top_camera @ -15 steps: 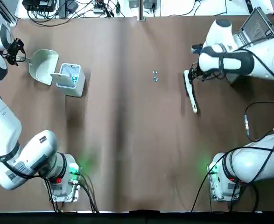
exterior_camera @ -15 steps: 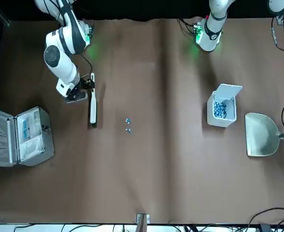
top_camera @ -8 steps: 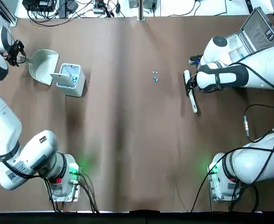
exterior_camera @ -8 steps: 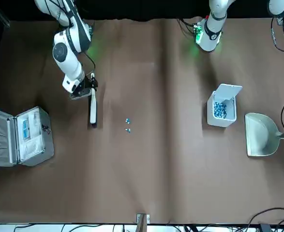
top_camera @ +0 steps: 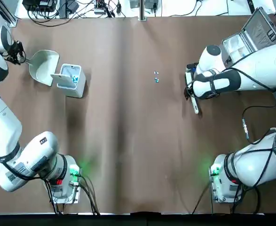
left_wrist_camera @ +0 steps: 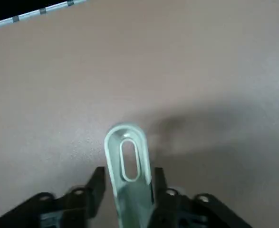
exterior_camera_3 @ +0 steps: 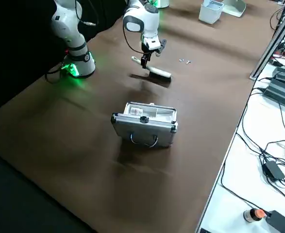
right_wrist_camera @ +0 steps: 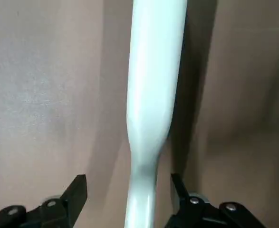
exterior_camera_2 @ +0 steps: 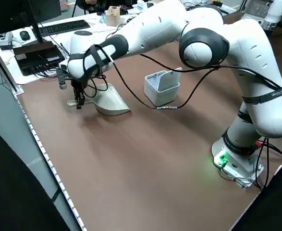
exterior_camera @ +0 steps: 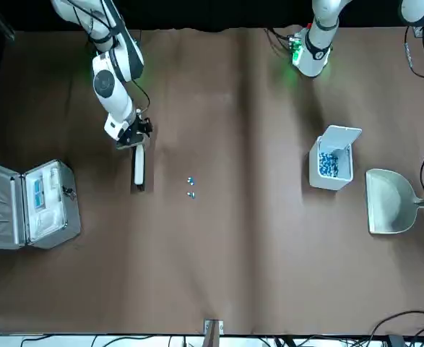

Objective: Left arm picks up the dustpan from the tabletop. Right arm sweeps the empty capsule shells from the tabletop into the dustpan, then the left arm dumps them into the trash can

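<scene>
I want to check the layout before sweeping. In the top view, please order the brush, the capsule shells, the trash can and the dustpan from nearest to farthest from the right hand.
1. brush, directly under the right hand.
2. empty capsule shells, table centre.
3. trash can, left side.
4. dustpan, beyond the can, handle at the left hand.

The left arm (top_camera: 6, 136) reaches to the far-left edge of the table (top_camera: 128, 141); its left gripper (left_wrist_camera: 126, 190) is closing around the dustpan (top_camera: 43, 66) handle. The right arm (top_camera: 250, 75) bends inward over the table, its right gripper (right_wrist_camera: 129, 190) pointing down, fingers (right_wrist_camera: 75, 190) spread apart astride the brush (right_wrist_camera: 153, 95).
</scene>
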